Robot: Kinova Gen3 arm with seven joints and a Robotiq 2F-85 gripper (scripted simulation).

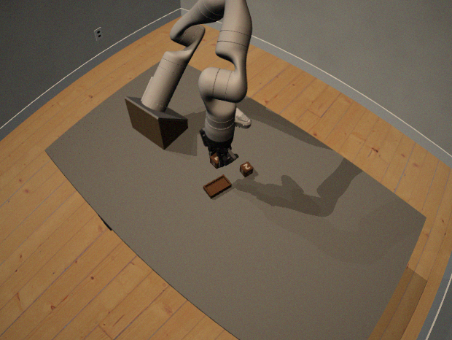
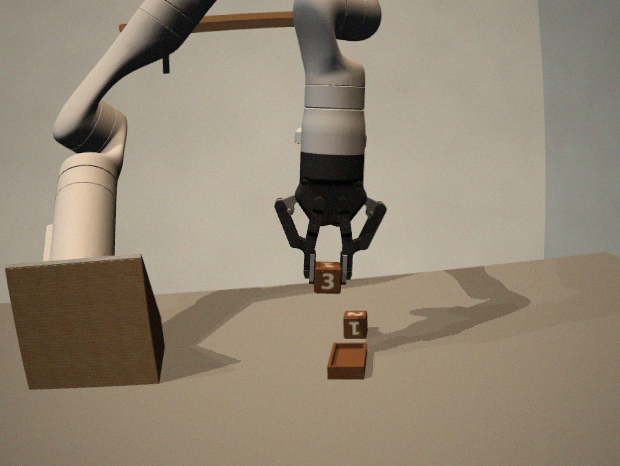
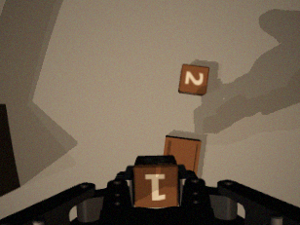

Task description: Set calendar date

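My gripper [image 2: 328,273] is shut on a brown digit cube [image 2: 327,279] and holds it in the air above the table. The held cube shows a 3 in the exterior view and a 1 in the wrist view [image 3: 156,186]; it also shows in the top view [image 1: 215,158]. The second cube [image 2: 355,323] stands on the table with a 2 on top and an upside-down 1 on its near side; it also shows in the top view [image 1: 246,168] and the wrist view [image 3: 194,79]. The empty brown tray [image 2: 347,360] lies flat on the table just in front of that cube, also in the top view [image 1: 217,185] and the wrist view [image 3: 182,152].
The arm's brown base block [image 2: 85,320] stands at the left, also in the top view [image 1: 155,123]. The grey tabletop stands above a wooden floor, with walls behind. A wooden shelf [image 2: 240,21] hangs high at the back.
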